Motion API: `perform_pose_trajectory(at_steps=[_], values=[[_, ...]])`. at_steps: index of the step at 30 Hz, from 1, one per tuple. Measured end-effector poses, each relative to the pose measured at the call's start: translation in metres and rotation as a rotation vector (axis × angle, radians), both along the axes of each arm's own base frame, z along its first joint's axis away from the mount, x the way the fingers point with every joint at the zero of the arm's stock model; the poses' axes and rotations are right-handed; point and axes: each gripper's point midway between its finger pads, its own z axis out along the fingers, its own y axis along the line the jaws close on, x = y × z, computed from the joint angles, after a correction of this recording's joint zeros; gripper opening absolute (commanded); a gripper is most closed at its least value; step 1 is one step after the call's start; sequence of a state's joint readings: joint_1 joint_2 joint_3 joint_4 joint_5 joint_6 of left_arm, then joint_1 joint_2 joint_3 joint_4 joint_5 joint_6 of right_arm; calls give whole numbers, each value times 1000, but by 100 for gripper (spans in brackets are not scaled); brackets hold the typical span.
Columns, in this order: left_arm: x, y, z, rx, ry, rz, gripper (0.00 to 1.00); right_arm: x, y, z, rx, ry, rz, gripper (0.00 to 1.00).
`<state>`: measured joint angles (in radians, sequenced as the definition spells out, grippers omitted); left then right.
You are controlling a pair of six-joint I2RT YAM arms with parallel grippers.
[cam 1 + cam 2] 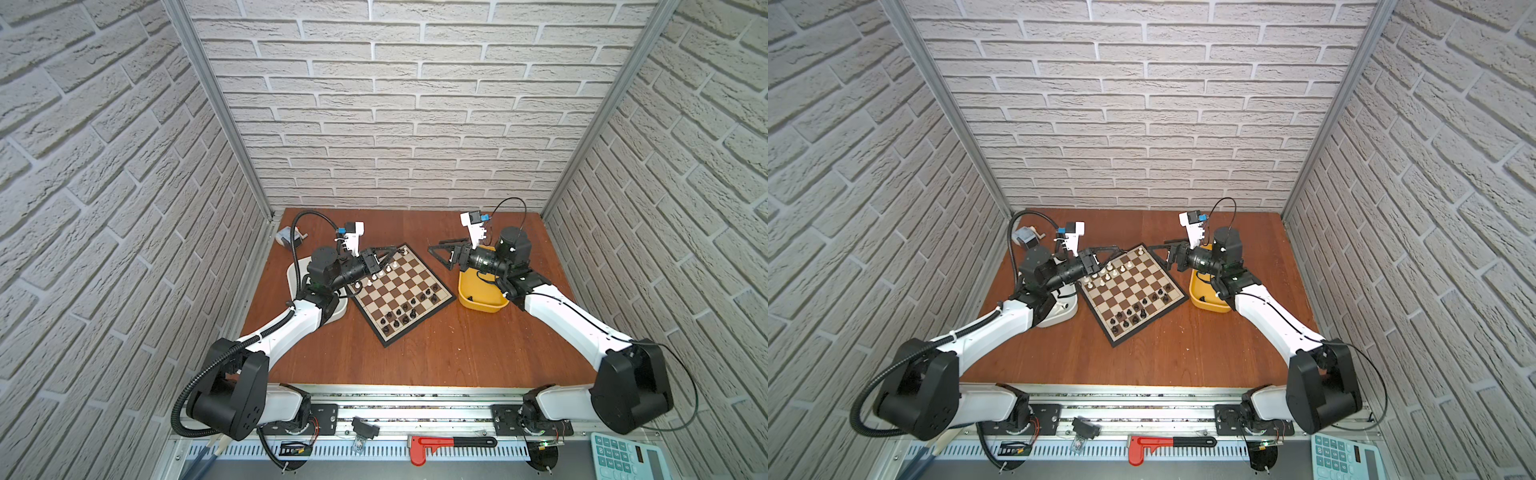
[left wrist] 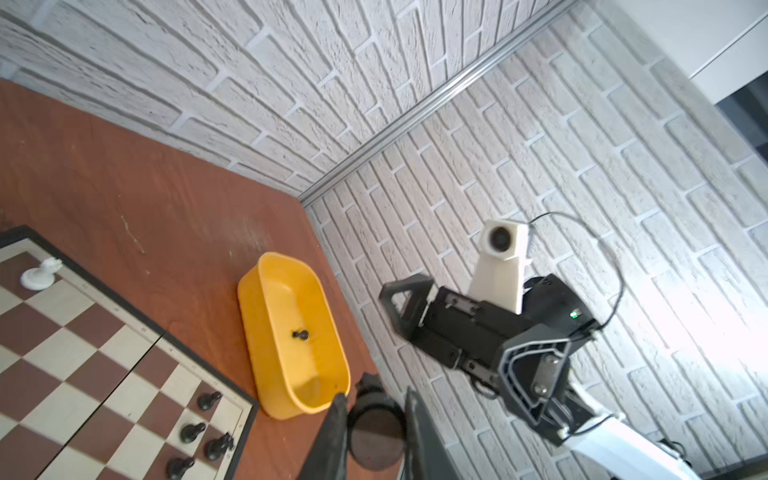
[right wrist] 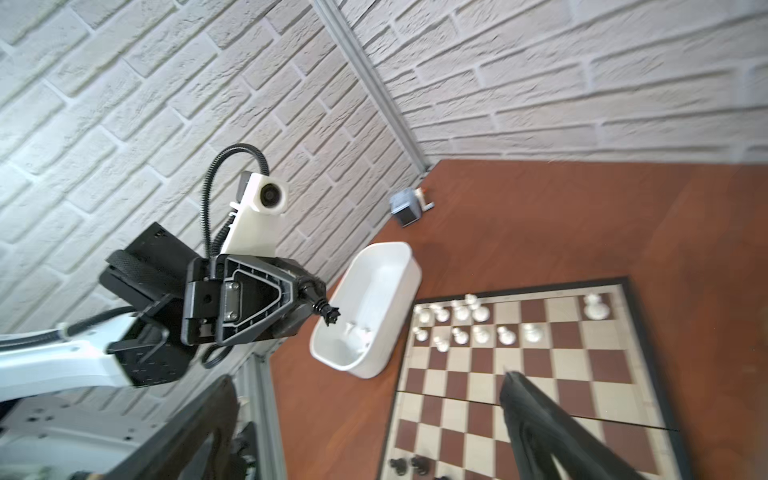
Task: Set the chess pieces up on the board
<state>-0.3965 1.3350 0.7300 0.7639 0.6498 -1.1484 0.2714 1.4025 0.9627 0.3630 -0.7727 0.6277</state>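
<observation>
The board (image 1: 409, 286) lies askew in the middle of the table (image 1: 415, 353). White chess pieces (image 3: 469, 320) stand in two part-filled rows along its edge nearest the left arm, with a lone white piece (image 2: 39, 274) on the far corner square. The black chess pieces (image 1: 409, 309) crowd the opposite edge, also with gaps, so the set-up looks well along but unfinished.

Above the far corner, the left gripper (image 3: 328, 312) pinches one black piece (image 3: 331, 314) at its fingertips. The piece lies sideways with its crowned top pointing away from the gripper, so it probably needs turning upright before it can stand. Facing it and close by, the right gripper (image 1: 435, 244) has its fingers spread wide and holds nothing. This face-to-face pose suggests a pass between the arms, though its direction cannot be told.

The tubs sit by the sides they feed. The white tub (image 3: 374, 286), beside the white rows, still holds a few white pieces (image 3: 358, 332). The yellow tub (image 2: 266, 316), beyond the black side, holds a single black piece lying down (image 2: 300, 334).
</observation>
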Motion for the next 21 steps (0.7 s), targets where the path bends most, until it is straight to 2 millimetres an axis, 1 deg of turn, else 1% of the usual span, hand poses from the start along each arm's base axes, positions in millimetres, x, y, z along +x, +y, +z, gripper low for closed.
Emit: perform_pose_trajectory(at_steps=[2,4,6,10,14,17,21], values=[[-2,-5,14,-52,-42,-3,0,0,9,-8,68,77,57,94],[-5,-10,23,-89,-72,-16,0,1,14,-12,108,131,92,92],[-6,-16,26,-117,-89,-29,0,-1,19,-11,142,161,129,88],[-5,-29,17,-135,-71,-54,0,-5,24,2,209,173,181,79],[-3,-37,9,-132,-51,-69,0,-11,26,17,253,161,224,71],[-2,-40,9,-138,-49,-77,0,-14,27,19,261,164,237,69],[-2,-44,15,-156,-67,-88,0,-13,28,17,257,180,238,67]])
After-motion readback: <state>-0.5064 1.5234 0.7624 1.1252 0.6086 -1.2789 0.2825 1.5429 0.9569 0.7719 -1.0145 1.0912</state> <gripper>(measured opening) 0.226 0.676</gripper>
